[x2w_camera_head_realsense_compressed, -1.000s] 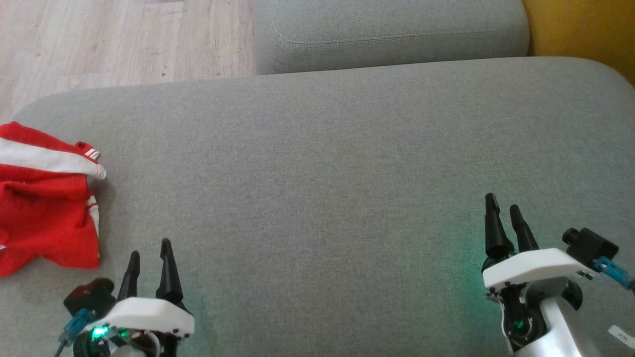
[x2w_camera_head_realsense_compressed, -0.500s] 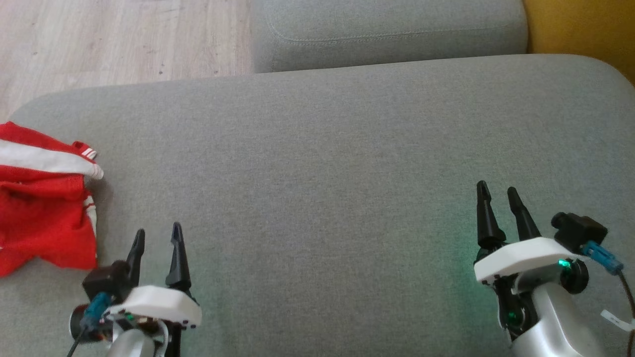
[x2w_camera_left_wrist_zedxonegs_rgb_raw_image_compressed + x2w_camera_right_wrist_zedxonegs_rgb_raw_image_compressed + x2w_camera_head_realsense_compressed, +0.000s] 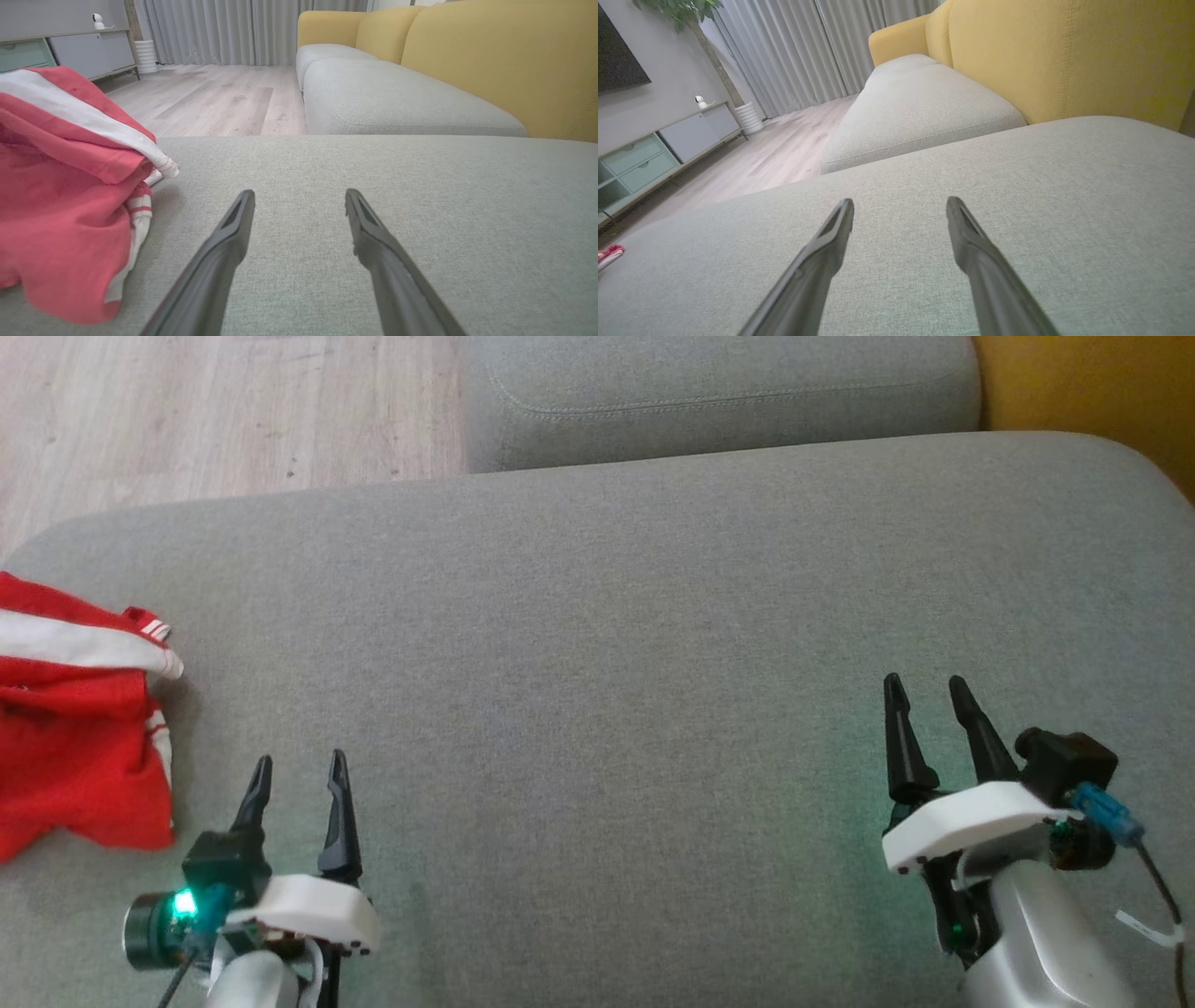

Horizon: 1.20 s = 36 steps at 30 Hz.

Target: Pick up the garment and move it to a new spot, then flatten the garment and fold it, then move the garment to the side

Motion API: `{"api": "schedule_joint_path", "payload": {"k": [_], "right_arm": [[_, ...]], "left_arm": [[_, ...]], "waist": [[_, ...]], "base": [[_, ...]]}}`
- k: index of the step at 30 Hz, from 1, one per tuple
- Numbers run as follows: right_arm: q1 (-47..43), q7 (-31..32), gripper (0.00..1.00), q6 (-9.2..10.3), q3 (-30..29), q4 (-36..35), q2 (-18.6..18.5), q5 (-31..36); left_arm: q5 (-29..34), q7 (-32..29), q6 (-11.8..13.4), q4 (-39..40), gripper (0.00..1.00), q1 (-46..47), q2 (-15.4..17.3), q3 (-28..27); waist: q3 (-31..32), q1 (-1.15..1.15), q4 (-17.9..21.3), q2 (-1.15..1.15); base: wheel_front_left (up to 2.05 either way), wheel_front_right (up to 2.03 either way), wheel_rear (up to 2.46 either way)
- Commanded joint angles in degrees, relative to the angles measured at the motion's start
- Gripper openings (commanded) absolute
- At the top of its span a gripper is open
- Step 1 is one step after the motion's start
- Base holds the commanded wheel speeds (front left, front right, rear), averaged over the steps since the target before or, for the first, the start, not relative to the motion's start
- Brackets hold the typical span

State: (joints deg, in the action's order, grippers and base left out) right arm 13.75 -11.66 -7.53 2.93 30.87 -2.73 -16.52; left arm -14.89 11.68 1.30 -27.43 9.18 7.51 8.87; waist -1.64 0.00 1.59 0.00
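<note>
The garment, a red jersey with white red-striped trim, lies crumpled at the left edge of the grey sofa cushion; part of it runs past the frame. My left gripper hovers open just right of it, nothing between its fingers. In the left wrist view the garment bunches up left of the open left gripper. My right gripper stands open far to the right over bare cushion. The right wrist view shows that right gripper open and a sliver of the garment at far left.
A second grey cushion adjoins at the back, with the yellow backrest at right. Wooden floor lies beyond the cushion's far left edge. A low cabinet and curtains stand across the room.
Both arms crept forward over the cushion, fingers still open. The head camera shifted slightly, so the whole picture slid left. The garment lies as it did.
</note>
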Motion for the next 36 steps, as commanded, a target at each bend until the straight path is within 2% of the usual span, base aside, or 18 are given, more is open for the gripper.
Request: {"api": "schedule_joint_path", "payload": {"k": [1,16,25,29,36], "right_arm": [[2.81,-1.01,1.00,0.04,0.80,-1.35,-0.12,2.27],[0.91,-3.34,1.00,0.04,-0.71,-0.03,-0.15,10.21],[0.40,-3.34,1.00,0.04,-0.64,0.24,-0.15,9.44],[0.18,-3.34,1.00,0.04,-0.45,0.19,-0.15,9.14],[-0.73,-3.34,1.00,0.04,0.70,0.63,-0.15,7.70]], "left_arm": [[2.11,0.97,0.71,1.33,1.00,2.22,0.81,-2.34],[10.86,3.31,2.27,0.31,1.00,-0.05,-0.43,-6.03],[11.48,3.31,1.74,0.29,1.00,-0.55,-1.44,-7.61],[11.88,3.31,1.21,-0.11,1.00,-0.35,-1.76,-7.69],[12.57,3.31,0.38,-1.12,1.00,-0.31,-1.84,-7.47]], "waist": [[0.00,0.00,0.04,0.00],[0.31,0.00,0.24,0.00],[0.09,0.00,-0.67,0.00],[0.00,0.00,-2.94,0.00],[0.16,0.00,-10.65,0.00]], "base": [[0.00,0.00,0.00],[0.00,0.00,0.00],[0.00,0.00,0.00],[0.00,0.00,0.00],[0.00,0.00,0.00]]}}
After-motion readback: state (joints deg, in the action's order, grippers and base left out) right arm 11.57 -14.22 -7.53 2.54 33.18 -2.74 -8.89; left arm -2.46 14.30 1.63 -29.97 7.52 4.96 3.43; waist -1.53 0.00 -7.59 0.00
